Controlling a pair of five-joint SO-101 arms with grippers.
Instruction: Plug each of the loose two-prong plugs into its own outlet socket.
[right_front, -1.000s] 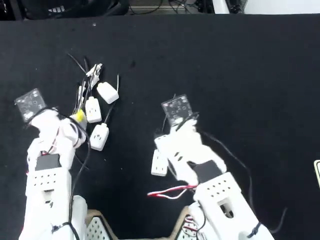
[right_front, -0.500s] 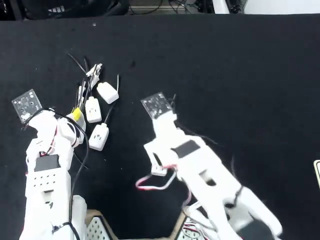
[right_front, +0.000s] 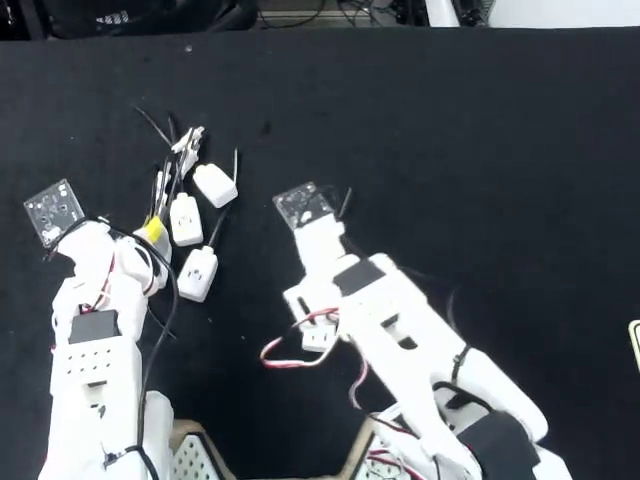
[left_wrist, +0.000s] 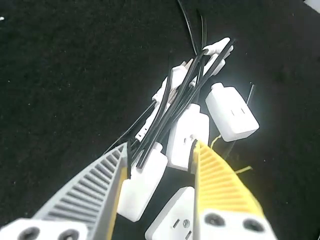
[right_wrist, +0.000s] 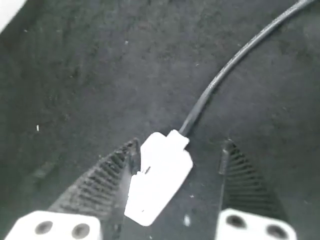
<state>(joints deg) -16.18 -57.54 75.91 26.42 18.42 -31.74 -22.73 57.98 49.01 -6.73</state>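
Note:
Several white outlet sockets and plugs lie tangled with black wires at the table's left. Among them are a socket (right_front: 186, 218), another socket (right_front: 198, 272) and a white block (right_front: 215, 185). My left gripper (left_wrist: 159, 147) is open over this pile, its grey and yellow fingers either side of a white plug body (left_wrist: 142, 184). Just beyond lie a two-slot socket (left_wrist: 187, 136) and a further block (left_wrist: 232, 112). My right gripper (right_wrist: 180, 145) is open around a small white plug (right_wrist: 160, 177) with a black cable, which rests against one finger. One more white socket (right_front: 318, 337) lies partly under the right arm.
The whole table top (right_front: 480, 150) is black cloth, bare to the right and far side. Red and white servo leads (right_front: 290, 355) loop off the right arm near the front. The arm bases stand at the near edge.
The right arm has swung left and turned, carrying its wrist board toward the pile of sockets. The left arm shifted only slightly.

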